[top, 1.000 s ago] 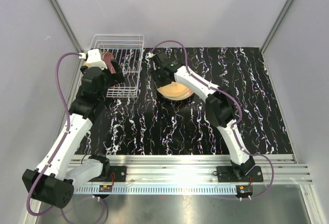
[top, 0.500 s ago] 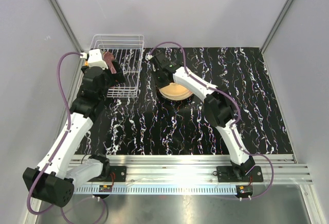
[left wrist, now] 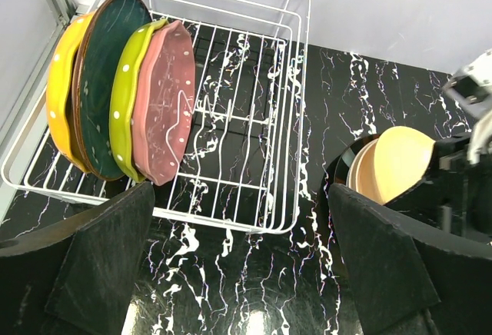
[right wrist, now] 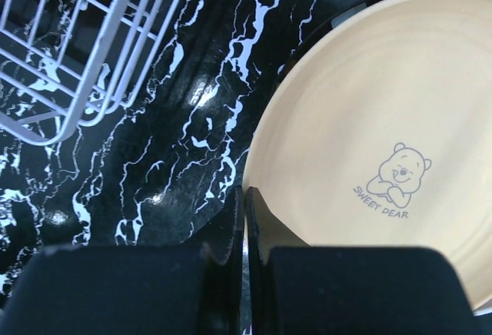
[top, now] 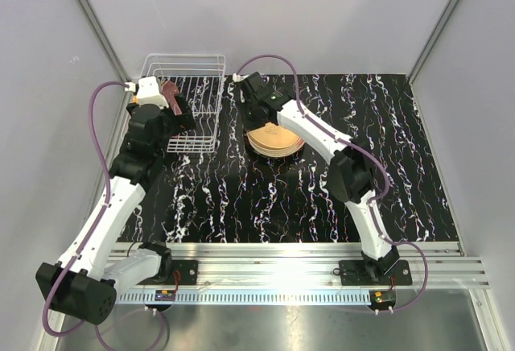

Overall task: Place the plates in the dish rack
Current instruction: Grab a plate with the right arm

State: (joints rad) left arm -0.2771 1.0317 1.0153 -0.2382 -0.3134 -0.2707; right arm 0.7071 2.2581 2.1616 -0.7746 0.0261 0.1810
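Observation:
The white wire dish rack stands at the table's back left. In the left wrist view the rack holds several plates on edge: yellow, dark green, lime and pink. My left gripper is open and empty, above the rack. My right gripper is shut on the left rim of a cream plate with a bear print. That plate is tilted, right of the rack, over a peach plate and a dark plate.
The right half of the rack has free slots. The black marbled tabletop stretches to the right. Grey walls close in the left, back and right sides.
My right gripper has closed on the cream plate's rim and the plate has tipped up from flat. The left arm has stayed still.

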